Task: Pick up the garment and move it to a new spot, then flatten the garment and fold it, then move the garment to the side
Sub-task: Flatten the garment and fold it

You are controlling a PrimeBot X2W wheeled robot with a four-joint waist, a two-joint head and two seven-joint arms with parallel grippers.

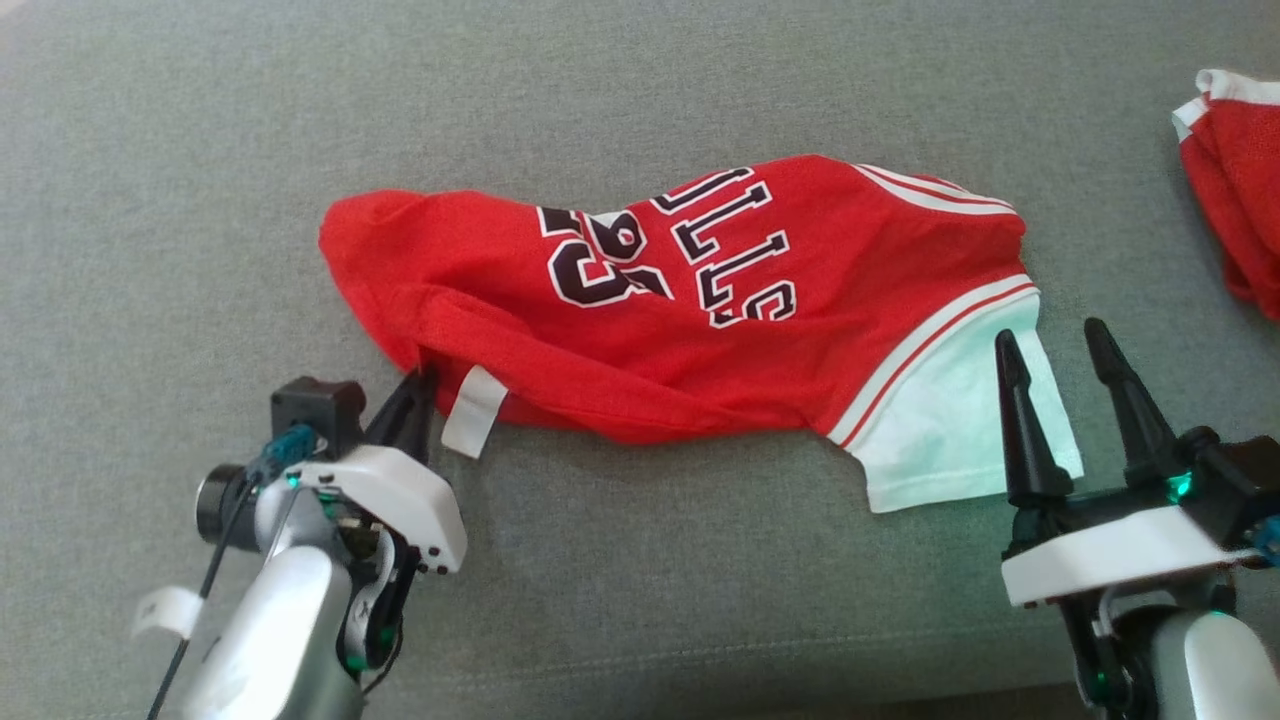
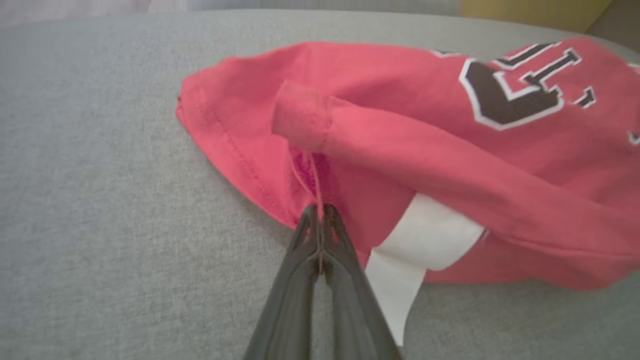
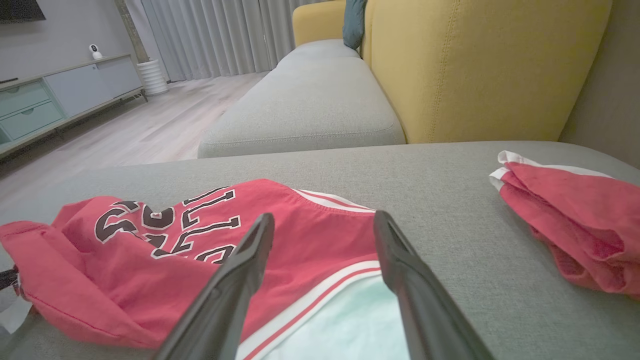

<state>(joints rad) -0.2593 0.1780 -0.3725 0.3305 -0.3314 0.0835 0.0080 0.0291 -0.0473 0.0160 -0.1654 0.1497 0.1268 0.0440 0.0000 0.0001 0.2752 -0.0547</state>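
The red garment (image 1: 690, 300) lies crumpled mid-frame on the grey sofa cushion (image 1: 640, 80). It looks light and limp, likely to sag. The left claw (image 2: 320, 207) is pressed together, pinching the lower-left hem beside a white label (image 1: 473, 410). The right claw (image 1: 1050, 330) hangs spread over its white end, lower right. A 2nd red garment (image 1: 1235, 180) lies well apart, upper right.

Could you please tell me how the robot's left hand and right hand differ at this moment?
The left hand is shut, fingers pressed together; the right hand is open, fingers spread. The left hand pinches the edge of the red mesh jersey with black lettering beside its white tag; the right hand grips nothing, its fingers framing the jersey's white panel. Both have two long dark tapered fingers aimed at that jersey.
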